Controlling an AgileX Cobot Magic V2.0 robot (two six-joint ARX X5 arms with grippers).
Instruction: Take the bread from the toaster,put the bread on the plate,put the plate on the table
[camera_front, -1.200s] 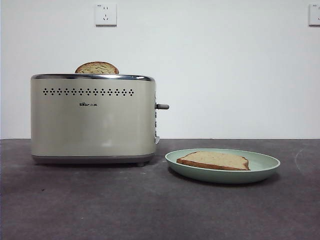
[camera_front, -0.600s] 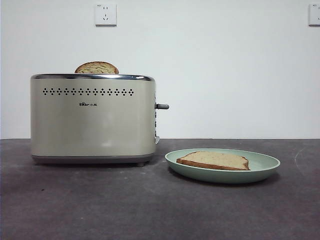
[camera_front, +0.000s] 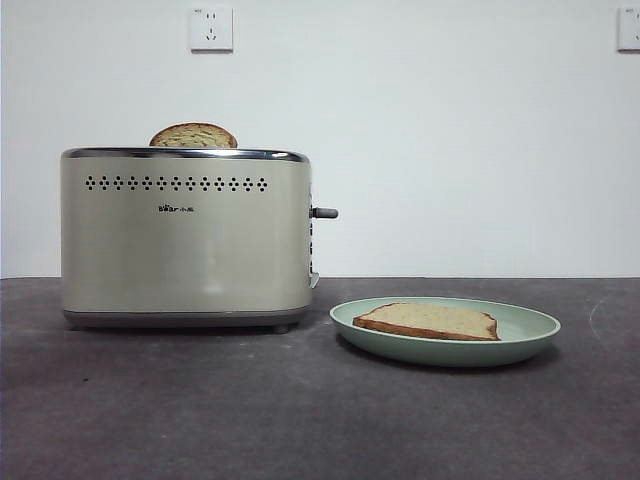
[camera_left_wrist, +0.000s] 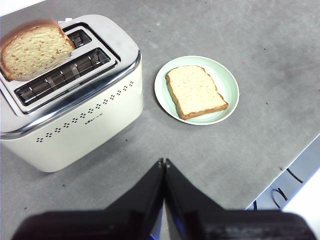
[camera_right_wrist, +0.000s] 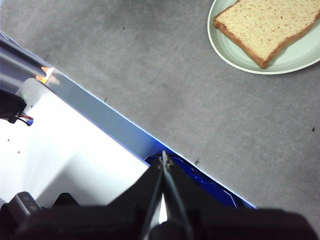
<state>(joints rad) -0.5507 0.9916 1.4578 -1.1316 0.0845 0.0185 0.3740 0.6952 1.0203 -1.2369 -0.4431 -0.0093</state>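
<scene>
Behind the dark grey matte worktop (camera_front: 300, 420) is a white wall, and the tan, brown-crusted slice of bread (camera_front: 194, 136) in the cream boxy toaster (camera_front: 185, 240) looks light, stiff and crumbly, best pinched gently at its crust edge above the slot, while the left end effector (camera_left_wrist: 164, 162) and the right end effector (camera_right_wrist: 163, 161) are both pressed together and empty.

Open table (camera_front: 300, 420) lies in front of the toaster (camera_front: 185, 240) and plate (camera_front: 445, 335), with a narrow gap between the two. Above both, nothing blocks access. A slice (camera_front: 193, 136) stands up from the toaster's rear slot.
</scene>
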